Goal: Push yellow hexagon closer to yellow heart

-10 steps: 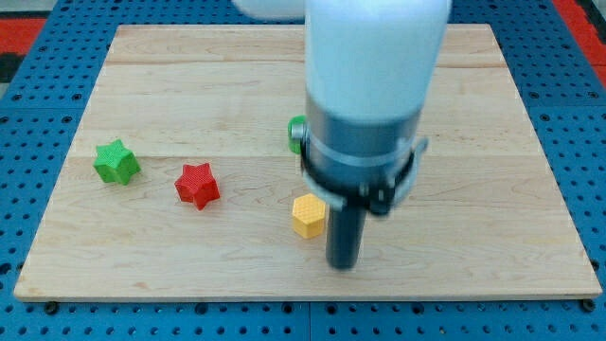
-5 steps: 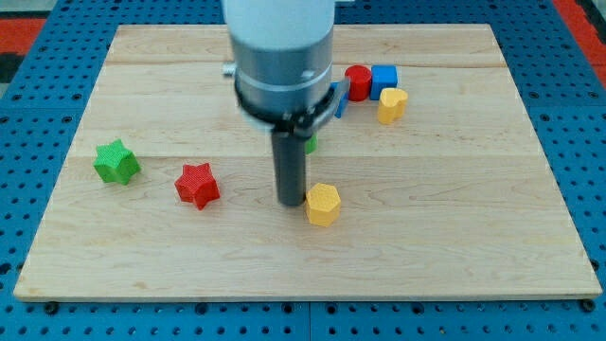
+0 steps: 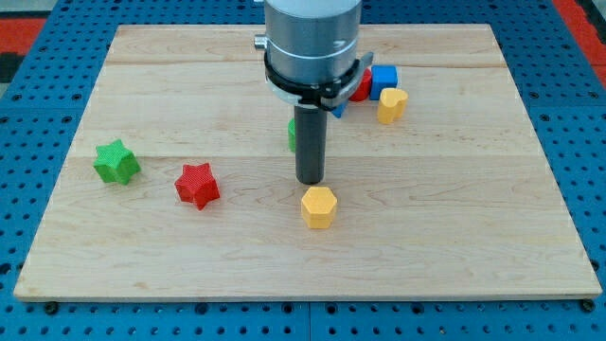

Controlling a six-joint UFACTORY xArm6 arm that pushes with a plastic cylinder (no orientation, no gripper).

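Wooden board (image 3: 142,76) lies on a blue pegboard surface (image 3: 38,95). Landmark: yellow hexagon (image 3: 319,206), sitting a little below the board's middle, toward the view's bottom. My tip (image 3: 310,181) stands just above the hexagon toward the view's top, slightly to its left, close but with a thin strip of bare wood showing between them, so not touching. There is no pincer on this arm, only the straight dark rod, so nothing is apart, together or clamped on anything. The rod rises into a grey and white arm body (image 3: 312,38) that covers part of the board above the hexagon. Yellow heart (image 3: 391,104) sits well up and to the right of the hexagon, near the board's upper middle, well apart from it. Just above and left of the heart is a blue block (image 3: 383,79), shape roughly a cube, touching or nearly touching a red block (image 3: 362,85), partly hidden by the arm. A green block (image 3: 293,134) peeks out at the rod's left side, above the hexagon; shape unclear. Red star (image 3: 197,185) lies to the hexagon's left, slightly higher. Green star (image 3: 116,161) lies farther left again, near the board's left edge.
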